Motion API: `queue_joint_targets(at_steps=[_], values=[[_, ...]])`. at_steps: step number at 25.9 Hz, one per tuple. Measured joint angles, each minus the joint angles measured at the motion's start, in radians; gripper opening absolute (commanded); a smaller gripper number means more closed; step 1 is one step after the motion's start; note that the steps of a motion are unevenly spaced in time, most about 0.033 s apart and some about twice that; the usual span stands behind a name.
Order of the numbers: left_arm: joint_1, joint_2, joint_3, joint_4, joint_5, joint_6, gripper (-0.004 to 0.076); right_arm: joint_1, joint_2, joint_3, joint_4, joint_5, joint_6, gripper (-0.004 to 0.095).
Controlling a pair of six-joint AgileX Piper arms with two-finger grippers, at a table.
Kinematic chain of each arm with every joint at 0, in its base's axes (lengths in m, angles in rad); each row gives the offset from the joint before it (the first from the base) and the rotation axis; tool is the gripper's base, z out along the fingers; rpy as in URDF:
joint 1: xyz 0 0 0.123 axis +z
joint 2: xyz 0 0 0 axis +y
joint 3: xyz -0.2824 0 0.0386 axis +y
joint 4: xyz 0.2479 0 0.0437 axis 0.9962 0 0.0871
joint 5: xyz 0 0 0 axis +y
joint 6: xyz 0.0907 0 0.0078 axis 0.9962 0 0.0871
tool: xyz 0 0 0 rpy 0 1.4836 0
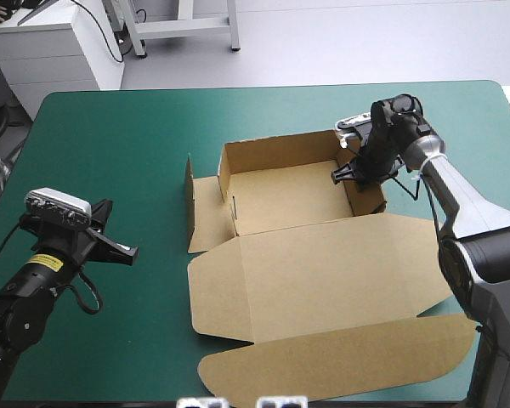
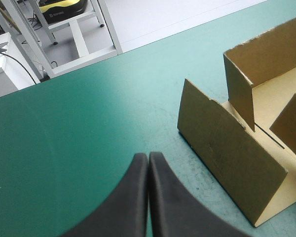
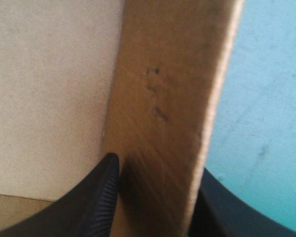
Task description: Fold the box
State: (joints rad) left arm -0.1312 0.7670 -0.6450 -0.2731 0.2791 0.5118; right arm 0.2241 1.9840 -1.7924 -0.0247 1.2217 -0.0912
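The brown box (image 1: pixel 323 272) lies mid-table as an open tray, its lid flat toward the front edge. The back and right walls stand up, and a left side flap (image 2: pixel 227 148) stands upright apart from the tray. My right gripper (image 1: pixel 350 174) is at the tray's right wall (image 3: pixel 167 98), one black finger inside and one outside, partly open. My left gripper (image 1: pixel 127 252) hovers left of the box, clear of it, with its fingers meeting in a point (image 2: pixel 148 157) and holding nothing.
A wide stretch of teal-green cover (image 1: pixel 110 144) separates my left gripper from the box's left flap. The lid's outer flap (image 1: pixel 340 365) reaches close to the table's front edge. The right arm leans over the table's right side.
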Motion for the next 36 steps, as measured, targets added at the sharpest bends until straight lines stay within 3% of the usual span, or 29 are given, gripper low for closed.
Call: queue_joint_targets(at_steps=[21, 36], values=[[0.000, 0.000, 0.000, -0.001, 0.000, 0.000, -0.0008, 0.001, -0.173, -0.134, -0.009, 0.023, -0.020, 0.0400], [0.000, 0.000, 0.000, -0.001, 0.000, 0.000, -0.0008, 0.001, 0.032, -0.134, 0.000, 0.019, -0.020, 0.0398]])
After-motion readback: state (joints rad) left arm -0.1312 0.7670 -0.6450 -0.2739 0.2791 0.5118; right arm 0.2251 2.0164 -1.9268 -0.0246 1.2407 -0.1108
